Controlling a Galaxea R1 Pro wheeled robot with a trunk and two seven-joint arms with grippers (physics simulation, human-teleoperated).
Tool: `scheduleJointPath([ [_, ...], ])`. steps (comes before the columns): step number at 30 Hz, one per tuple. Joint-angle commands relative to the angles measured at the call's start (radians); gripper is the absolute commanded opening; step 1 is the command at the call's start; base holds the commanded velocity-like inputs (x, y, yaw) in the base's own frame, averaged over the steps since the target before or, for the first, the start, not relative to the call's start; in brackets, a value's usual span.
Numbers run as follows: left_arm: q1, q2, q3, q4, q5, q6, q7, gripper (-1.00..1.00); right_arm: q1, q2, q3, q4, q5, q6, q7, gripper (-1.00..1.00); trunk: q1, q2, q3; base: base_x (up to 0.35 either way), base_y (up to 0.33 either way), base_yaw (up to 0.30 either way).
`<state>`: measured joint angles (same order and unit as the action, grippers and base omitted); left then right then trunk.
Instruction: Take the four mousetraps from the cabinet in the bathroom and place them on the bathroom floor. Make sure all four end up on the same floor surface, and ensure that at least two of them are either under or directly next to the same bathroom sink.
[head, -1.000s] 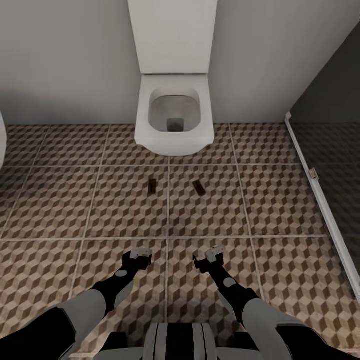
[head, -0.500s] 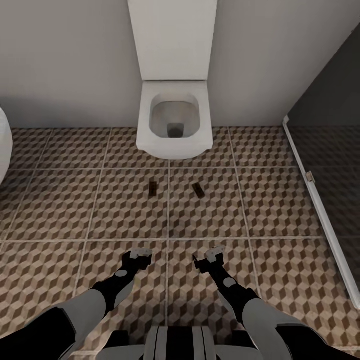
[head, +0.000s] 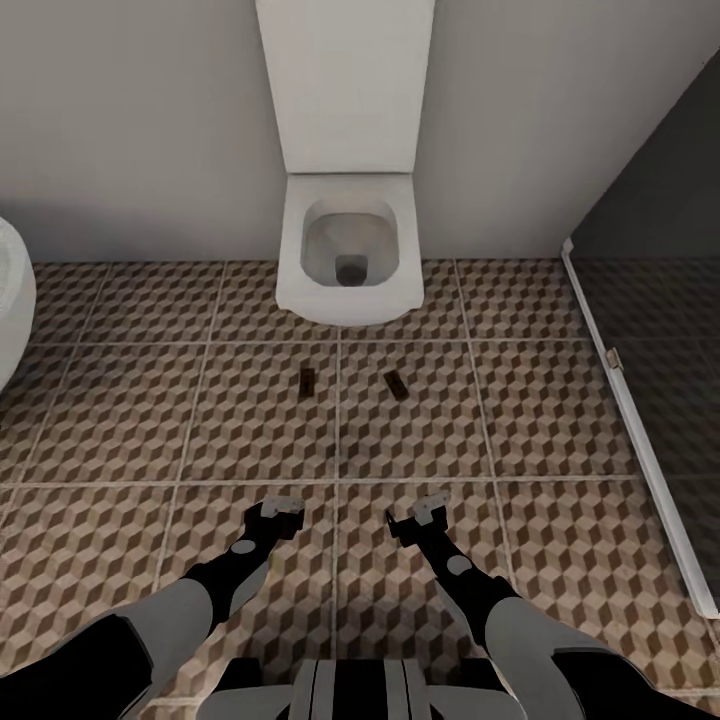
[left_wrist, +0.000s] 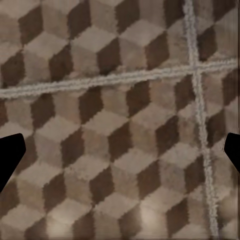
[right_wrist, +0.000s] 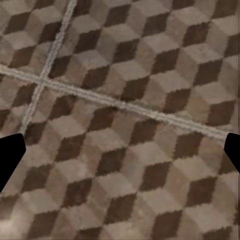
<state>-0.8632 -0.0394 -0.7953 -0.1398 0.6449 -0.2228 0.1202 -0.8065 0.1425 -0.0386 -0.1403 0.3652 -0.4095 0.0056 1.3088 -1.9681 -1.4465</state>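
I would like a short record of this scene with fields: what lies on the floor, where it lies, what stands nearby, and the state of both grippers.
mousetraps visible: two, left mousetrap and right mousetrap
resting on: bathroom floor, cube-pattern tiles
position: in front of the toilet, apart from each other, one on each side of a grout line
right side: dark shower floor behind a white sill
left gripper: open, empty, above the tiles
right gripper: open, empty, above the tiles
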Motion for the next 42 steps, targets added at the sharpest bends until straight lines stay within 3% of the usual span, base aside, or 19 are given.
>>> scheduleJointPath([
  [1,0.000,-0.001,-0.009,0.000,0.005,-0.003,0.006,1.00,0.000,0.000,-0.004,0.001,0.005,-0.003,0.001,1.00,-0.004,0.007,0.003,0.000,0.000,0.000],
  [42,0.000,-0.011,-0.009,0.000,0.004,-0.003,0.007,1.00,0.000,0.000,-0.004,0.001,0.005,-0.003,0.001,1.00,-0.161,0.294,0.131,0.000,0.000,0.000],
])
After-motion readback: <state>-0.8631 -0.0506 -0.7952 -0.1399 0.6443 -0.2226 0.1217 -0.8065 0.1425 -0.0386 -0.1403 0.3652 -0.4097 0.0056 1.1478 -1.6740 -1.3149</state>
